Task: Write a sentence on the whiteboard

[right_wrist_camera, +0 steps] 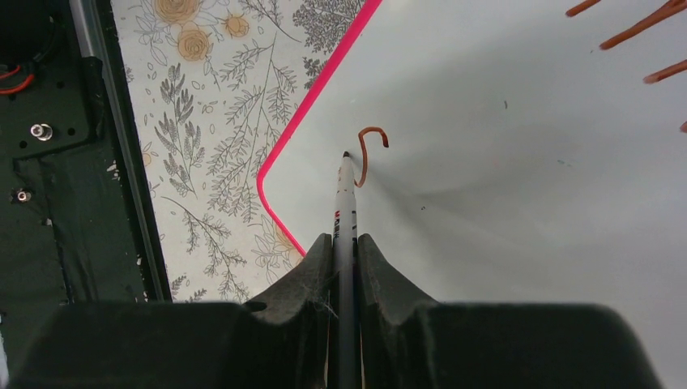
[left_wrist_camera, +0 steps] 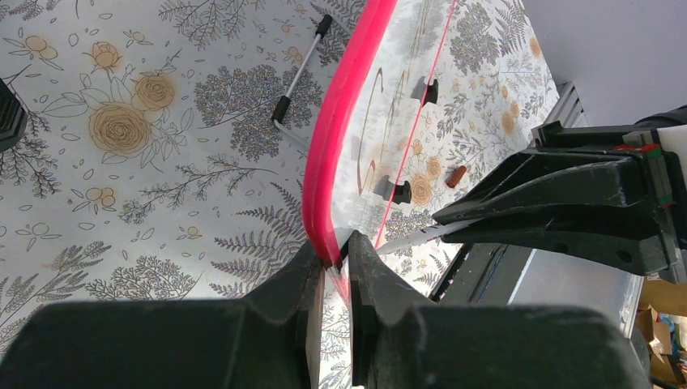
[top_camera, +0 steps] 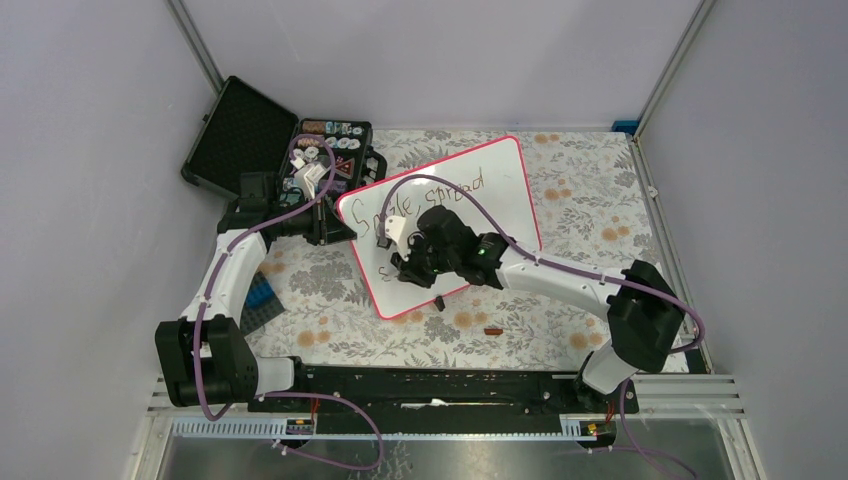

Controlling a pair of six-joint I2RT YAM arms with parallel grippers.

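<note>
Floral-cloth table (top_camera: 330, 335): whiteboard (top_camera: 505, 200), open black case (top_camera: 240, 130), small brown piece (top_camera: 491, 330).

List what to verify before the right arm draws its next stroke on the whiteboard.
1. Right claw shut on the marker: ok, the pen sits centred in the grip.
2. Left claw clamped on the whiteboard: ok, it pinches the pink rim.
3. Marker tip touching the board: cannot tell; it sits right beside the hooked stroke.
4. Sentence complete: not ok; the top line is written, the second line is barely begun.
5. Bare board ahead of the tip: ok; in the right wrist view, white surface lies free to the right of the stroke.
</note>
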